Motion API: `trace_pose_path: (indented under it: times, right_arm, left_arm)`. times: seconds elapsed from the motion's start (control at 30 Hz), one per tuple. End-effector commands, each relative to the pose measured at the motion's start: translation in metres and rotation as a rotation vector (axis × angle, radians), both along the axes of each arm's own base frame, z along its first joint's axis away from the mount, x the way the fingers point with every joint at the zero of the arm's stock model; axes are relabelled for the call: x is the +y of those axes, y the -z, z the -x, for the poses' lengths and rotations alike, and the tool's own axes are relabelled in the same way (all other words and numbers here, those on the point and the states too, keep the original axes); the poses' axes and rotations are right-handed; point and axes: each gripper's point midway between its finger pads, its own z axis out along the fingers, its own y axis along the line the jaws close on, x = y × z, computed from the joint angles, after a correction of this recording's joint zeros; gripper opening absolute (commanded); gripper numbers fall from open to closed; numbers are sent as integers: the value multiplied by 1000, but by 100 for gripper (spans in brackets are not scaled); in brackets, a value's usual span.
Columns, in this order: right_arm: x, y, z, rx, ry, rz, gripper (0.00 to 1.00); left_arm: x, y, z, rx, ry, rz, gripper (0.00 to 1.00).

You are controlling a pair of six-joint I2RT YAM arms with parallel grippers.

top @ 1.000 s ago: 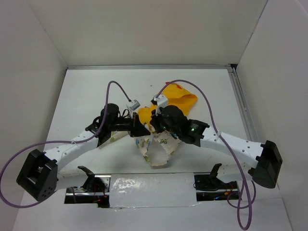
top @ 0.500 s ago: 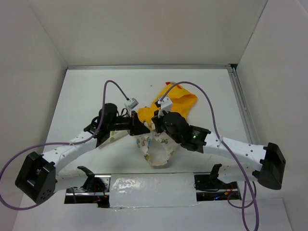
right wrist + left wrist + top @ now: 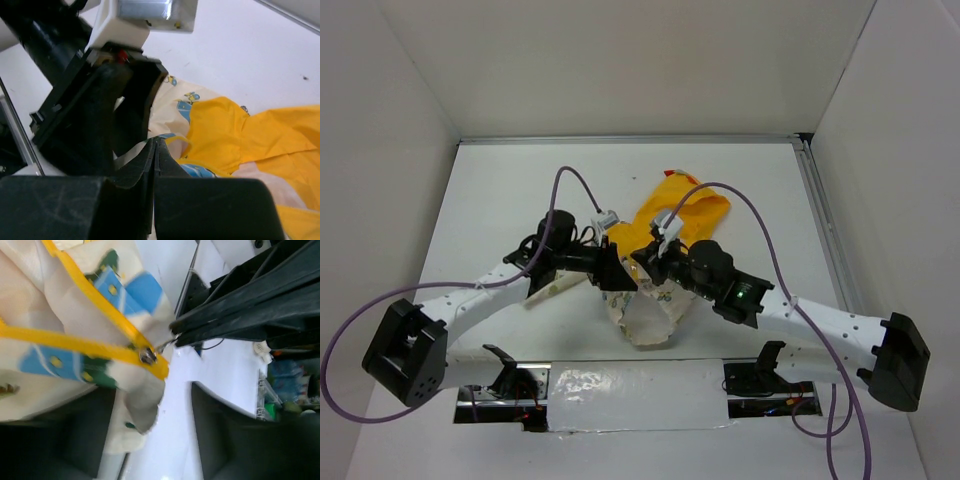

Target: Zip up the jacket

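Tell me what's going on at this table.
Two robot arms are working on a small cream-and-orange jacket bunched in the middle of the table. The right gripper is shut, its tips pinching the zipper pull at the slider. The left gripper sits right beside it, jaws open, not clamping the fabric. The two yellow zipper tapes spread apart beyond the slider, so the jacket is not yet zipped up.
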Motion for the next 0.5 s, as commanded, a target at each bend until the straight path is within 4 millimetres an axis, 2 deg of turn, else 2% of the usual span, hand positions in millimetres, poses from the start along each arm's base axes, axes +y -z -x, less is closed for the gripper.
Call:
trace_pose_path:
  times: [0.0, 0.07, 0.13, 0.17, 0.33, 0.4, 0.43, 0.47]
  right_arm:
    - [4, -57, -13, -51, 34, -114, 0]
    - [5, -54, -16, 23, 48, -132, 0]
    - [5, -52, -15, 105, 59, -133, 0]
    - [7, -48, -15, 131, 52, -121, 0]
    - [4, -45, -18, 211, 95, -125, 0]
    - [1, -47, -23, 246, 128, -139, 0]
    - [1, -47, -23, 260, 122, -143, 0]
    - [1, -49, -25, 271, 122, -158, 0]
  left_arm:
    - [1, -21, 6, -53, 17, 24, 80]
    - [7, -31, 2, -117, -41, 21, 89]
    - [15, -41, 3, -173, -84, 13, 92]
    - [19, -42, -4, -200, -137, -8, 99]
    - [45, -62, -15, -248, -339, -77, 99]
    - [47, -76, -8, -224, -357, -37, 99]
    - [42, -84, 4, -220, -296, 7, 99]
    - [37, -83, 13, -221, -252, 38, 99]
